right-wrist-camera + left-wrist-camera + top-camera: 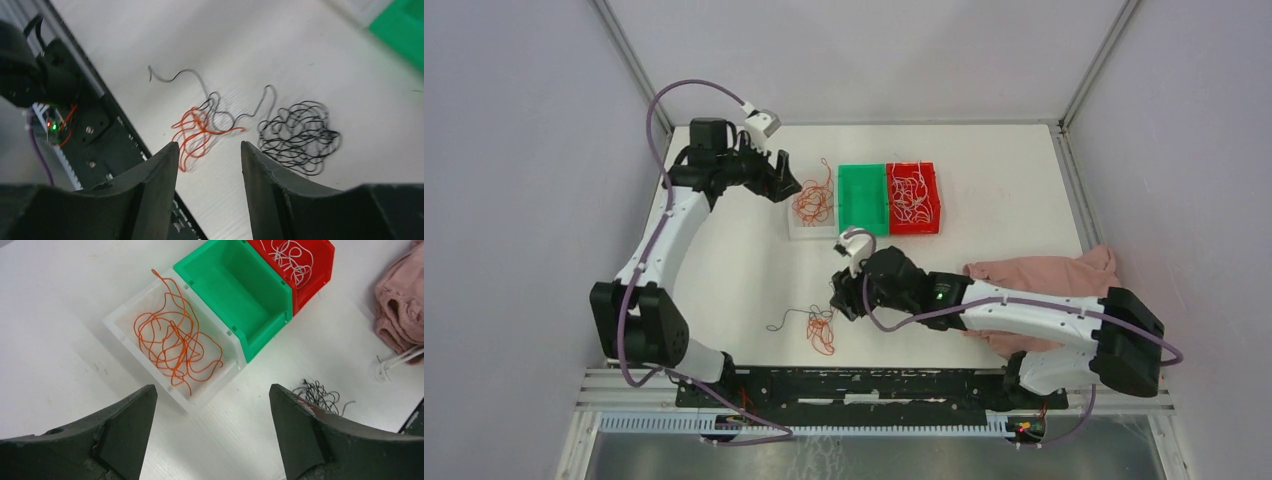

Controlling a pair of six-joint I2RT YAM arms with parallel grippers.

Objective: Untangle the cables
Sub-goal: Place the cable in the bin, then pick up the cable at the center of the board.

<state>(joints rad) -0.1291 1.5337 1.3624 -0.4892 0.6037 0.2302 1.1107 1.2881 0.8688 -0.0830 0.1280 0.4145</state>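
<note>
On the white table (1004,170), three small bins stand in a row in the upper middle of the top view, touching side to side. They are a clear bin (796,232) on the left, a green bin (864,195) in the middle and a red bin (931,195) on the right. A loose bunch of orange cables (814,200) lies in the clear bin, with one loop rising over its far wall. White cables (911,195) lie curled in the red bin. The left gripper (784,185) hovers at the upper left of the row, just beside the clear bin. In its wrist view the jaws stand wide apart with nothing between them, so it is released and empty. The right gripper (844,300) hangs near the middle of the frame, above the rest of the cables. Its jaws are parted with some orange cable down on the table showing in the gap, and it holds nothing. Just below and left of it lies a small orange clump (821,330) with a dark strand (784,320) threaded through it and trailing off to the left. In the right wrist view, a bunch of black cable, joined to that clump by the dark strand, rests on the table just right of it. A crumpled pink cloth (1044,275) lies at the right edge of the table, partly under the right arm.
</note>
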